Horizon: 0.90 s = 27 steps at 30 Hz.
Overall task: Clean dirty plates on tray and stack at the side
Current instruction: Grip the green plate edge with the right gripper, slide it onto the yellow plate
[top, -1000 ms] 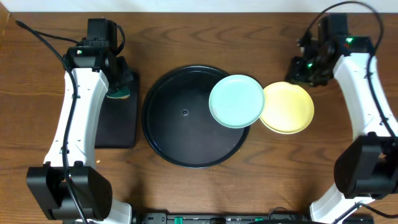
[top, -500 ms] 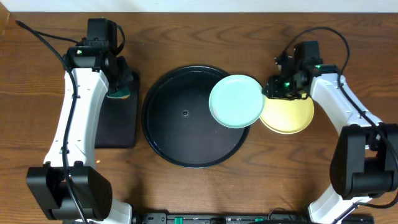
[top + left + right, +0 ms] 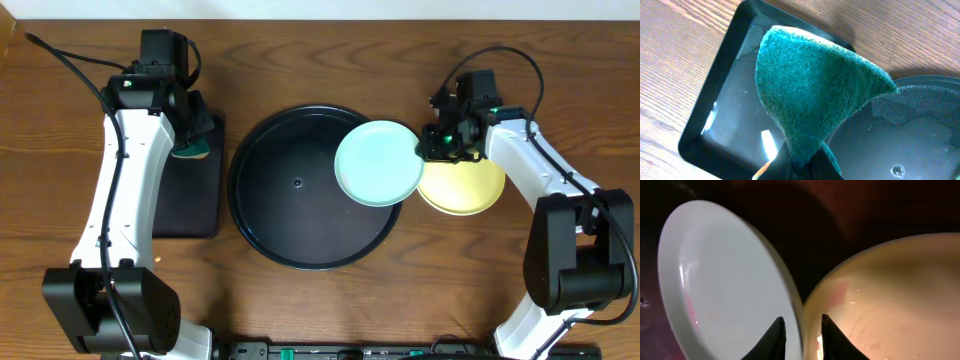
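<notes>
One pale mint plate (image 3: 378,163) lies tilted, half on the right rim of the round black tray (image 3: 290,200) and overlapping the pale yellow plate (image 3: 465,185) on the table to its right. A second mint plate is not in view. My right gripper (image 3: 432,148) is at the mint plate's right edge. In the right wrist view its fingers (image 3: 802,325) are narrowly open and straddle the rim of the mint plate (image 3: 725,280), with the yellow plate (image 3: 890,295) behind, faintly red-smeared. My left gripper (image 3: 807,167) is shut on a green sponge (image 3: 810,85), held above the rectangular tray.
A smaller rectangular black tray (image 3: 190,200) lies left of the round tray, under the left gripper; it also shows in the left wrist view (image 3: 715,125), with the round tray's edge (image 3: 920,125) beside it. Bare wooden table surrounds the trays.
My right arm came down and a little left to the mint plate's right rim. The mint plate shifted very slightly left. The left arm and sponge have not moved.
</notes>
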Motion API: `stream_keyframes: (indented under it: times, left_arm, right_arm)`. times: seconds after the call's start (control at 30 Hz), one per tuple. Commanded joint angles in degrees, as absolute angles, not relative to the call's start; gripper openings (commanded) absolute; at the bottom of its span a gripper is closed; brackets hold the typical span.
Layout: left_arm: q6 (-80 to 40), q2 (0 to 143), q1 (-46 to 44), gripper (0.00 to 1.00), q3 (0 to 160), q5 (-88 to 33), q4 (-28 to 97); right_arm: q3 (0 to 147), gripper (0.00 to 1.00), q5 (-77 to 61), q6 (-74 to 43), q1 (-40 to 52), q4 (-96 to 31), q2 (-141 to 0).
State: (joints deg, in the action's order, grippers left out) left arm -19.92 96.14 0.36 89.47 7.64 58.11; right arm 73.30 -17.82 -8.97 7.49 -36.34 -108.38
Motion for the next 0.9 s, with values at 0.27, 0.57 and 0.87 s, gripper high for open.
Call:
stream_keyframes:
  times: [0.27,0.57,0.87]
  left_arm:
    - [-20.7,96.2,0.6,0.07,89.3,7.9,58.0]
    - [-20.7,96.2,0.6,0.08,89.3,7.9,58.0]
    - [-20.7,96.2,0.6,0.07,89.3,7.9,58.0]
  right_arm:
    - [73.0,0.05,-15.0,-9.8,9.4,-36.0,-111.4]
    - [74.0,0.01,-15.0,-9.8,9.1,-37.6,-108.8]
    - [74.7,0.01,-11.7,-10.7,3.0,-46.1,-95.5]
